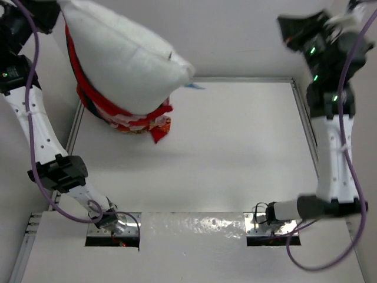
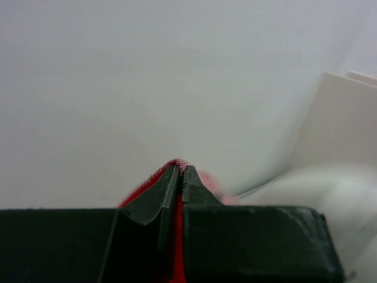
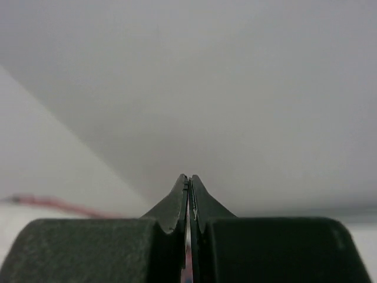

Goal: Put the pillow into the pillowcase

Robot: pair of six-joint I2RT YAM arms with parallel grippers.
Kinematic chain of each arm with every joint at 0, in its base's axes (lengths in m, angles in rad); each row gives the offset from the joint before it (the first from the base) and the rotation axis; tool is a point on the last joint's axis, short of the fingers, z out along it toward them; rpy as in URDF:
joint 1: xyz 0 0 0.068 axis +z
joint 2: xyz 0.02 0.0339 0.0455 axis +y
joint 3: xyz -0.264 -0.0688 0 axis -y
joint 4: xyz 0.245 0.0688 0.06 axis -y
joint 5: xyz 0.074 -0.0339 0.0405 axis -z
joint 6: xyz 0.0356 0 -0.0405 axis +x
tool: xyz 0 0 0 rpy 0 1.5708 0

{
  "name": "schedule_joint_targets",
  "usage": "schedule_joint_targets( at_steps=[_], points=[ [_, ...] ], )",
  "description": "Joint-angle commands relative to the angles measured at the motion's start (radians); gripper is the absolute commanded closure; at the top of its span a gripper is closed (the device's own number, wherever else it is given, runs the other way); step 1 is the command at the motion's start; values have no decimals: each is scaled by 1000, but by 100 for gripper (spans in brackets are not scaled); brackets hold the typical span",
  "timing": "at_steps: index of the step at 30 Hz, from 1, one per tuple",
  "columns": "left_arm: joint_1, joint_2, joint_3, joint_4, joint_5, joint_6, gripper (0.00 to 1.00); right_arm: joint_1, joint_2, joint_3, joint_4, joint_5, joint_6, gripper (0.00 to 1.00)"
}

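Observation:
The plump white pillow (image 1: pixel 123 53) hangs in the air at the top left of the top view, above the table's far left corner. The red printed pillowcase (image 1: pixel 126 118) runs along its left and lower side and dangles below it. My left gripper (image 2: pixel 179 168) is shut on a fold of the red pillowcase (image 2: pixel 147 187), pale pink on its inside; in the top view the pillow hides it. My right gripper (image 1: pixel 288 29) is raised at the top right, far from the pillow, shut and empty (image 3: pixel 188 177).
The white table has a metal rail (image 1: pixel 247 79) along its far and side edges. Both arm bases (image 1: pixel 112 227) (image 1: pixel 271 224) stand at the near edge, with purple cables (image 1: pixel 347 159) looping beside the arms.

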Motion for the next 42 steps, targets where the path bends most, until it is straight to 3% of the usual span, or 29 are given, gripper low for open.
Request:
schedule_joint_targets(
  at_steps=[1,3,6,7,10,15,18,20,21,24,32,42],
  points=[
    [-117,-91,19,125,81,-10,100,120,-183,-493,200,-77,-76,100],
    [-117,-44,114,99,56,-49,100,185,-125,-447,44,-111,-161,100],
    [-118,-62,112,99,-1,-50,100,365,-54,-427,-73,-213,-381,76],
    [-118,-57,124,85,-4,-58,100,396,-51,-468,-98,-228,-454,59],
    [-118,-39,164,8,-75,-49,100,499,-25,-573,-147,-193,-543,42],
    [-118,-11,202,-100,-123,-4,100,669,67,-732,-46,-199,-613,36],
    [-117,13,240,-134,-135,3,100,799,58,-882,176,-150,-636,33],
    [-115,24,254,-145,-141,11,100,863,15,-1026,450,-81,-651,32],
    [-117,35,269,-162,-146,23,100,918,-6,-1122,665,-53,-659,30],
    [-117,55,306,-196,-176,42,100,1002,28,-1224,1025,91,-670,26],
    [-117,59,312,-202,-179,42,100,1090,332,-995,1186,214,-619,18],
    [-115,59,334,-197,-182,34,100,1090,570,-675,1163,367,-634,16]
  ],
)
